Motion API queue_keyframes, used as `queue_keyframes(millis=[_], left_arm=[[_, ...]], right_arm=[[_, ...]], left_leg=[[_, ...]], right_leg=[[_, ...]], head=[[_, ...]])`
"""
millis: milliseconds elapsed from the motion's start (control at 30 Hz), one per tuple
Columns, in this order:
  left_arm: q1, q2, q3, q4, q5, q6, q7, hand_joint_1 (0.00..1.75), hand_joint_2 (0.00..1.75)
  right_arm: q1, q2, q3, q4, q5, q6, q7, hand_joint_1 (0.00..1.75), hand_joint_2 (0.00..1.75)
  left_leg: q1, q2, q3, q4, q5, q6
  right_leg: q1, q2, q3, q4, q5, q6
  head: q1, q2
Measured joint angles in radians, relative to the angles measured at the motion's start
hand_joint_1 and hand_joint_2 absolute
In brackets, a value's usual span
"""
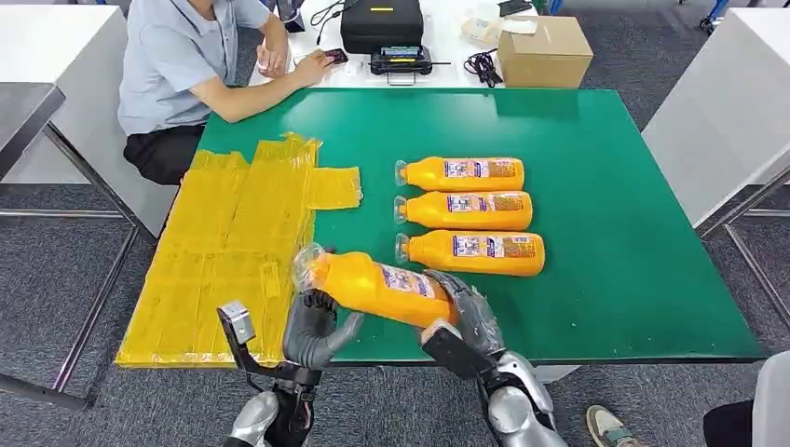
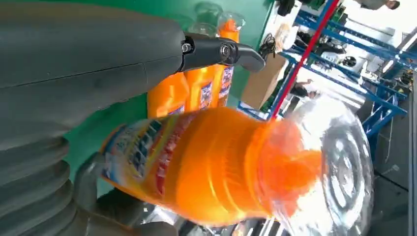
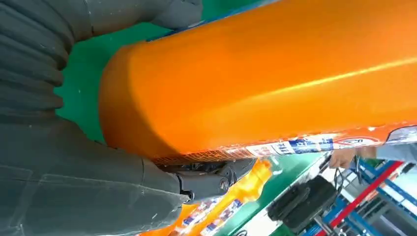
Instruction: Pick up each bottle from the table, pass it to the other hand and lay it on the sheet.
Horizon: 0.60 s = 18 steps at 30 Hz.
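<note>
Just glossy orange bottle (image 1: 377,287), ribbed grey right hand (image 1: 466,312)

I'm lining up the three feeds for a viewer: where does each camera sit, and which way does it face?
Head view: high on the body, looking forward and down at the green table; both arms rise from below, right hand gripping the held bottle.
Left wrist view: behind the left hand, facing the bottle's clear cap.
Right wrist view: behind the right hand, facing the bottle's base.
All share the held bottle.

Bare green bench (image 1: 633,233) lies open at frame right; three lying orange plastic bottles (image 1: 470,212) block the centre, beside the crinkled yellow sheet (image 1: 233,242) at left.
</note>
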Motion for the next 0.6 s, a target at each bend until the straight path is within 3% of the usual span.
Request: queue_keyframes(millis=[233,333,600], left_arm=[[-0.03,-0.001,-0.017,0.038,0.003,-0.011,-0.008,0.0,1.75],[-0.036,-0.002,-0.017,0.048,0.003,-0.021,-0.011,0.0,1.75],[-0.06,-0.004,-0.022,0.07,0.003,-0.001,-0.017,0.0,1.75]], right_arm=[[-0.021,-0.01,0.052,0.028,0.051,-0.014,0.013,1.61,1.75],[-0.026,-0.012,0.063,0.034,0.047,-0.019,0.022,1.75,1.75],[-0.042,-0.012,0.088,0.047,0.038,-0.019,0.031,1.75,1.75]], left_leg=[[0.0,0.0,0.0,0.0,0.0,0.0],[0.0,0.0,0.0,0.0,0.0,0.0],[0.0,0.0,0.0,0.0,0.0,0.0]], right_leg=[[0.0,0.0,0.0,0.0,0.0,0.0],[0.0,0.0,0.0,0.0,0.0,0.0],[0.0,0.0,0.0,0.0,0.0,0.0]], head=[[0.0,0.0],[0.0,0.0],[0.0,0.0]])
